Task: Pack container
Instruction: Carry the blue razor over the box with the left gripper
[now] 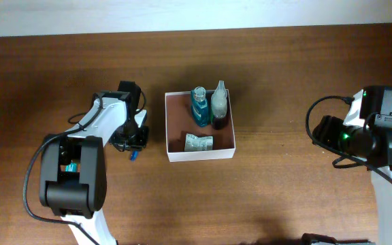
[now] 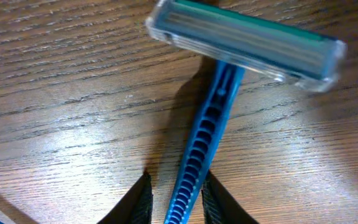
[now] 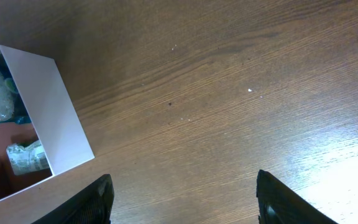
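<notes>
The container (image 1: 201,156) is a square white-walled box with a reddish-brown inside, at the table's middle. In it stand a blue bottle (image 1: 199,105) and a clear bottle (image 1: 219,102), and a crumpled packet (image 1: 199,142) lies in it. A blue disposable razor (image 2: 210,118) lies on the wood left of the box. My left gripper (image 2: 176,199) is down at the table (image 1: 129,141). Its fingers straddle the razor's handle, the right finger touching and a small gap at the left one. My right gripper (image 3: 182,199) is partly open and empty, right of the box (image 3: 55,112).
The brown wooden table (image 1: 284,197) carries another blue item, left of the razor. A pale wall strip (image 1: 196,13) runs along the far edge. The right arm (image 1: 380,129) is at the table's right side.
</notes>
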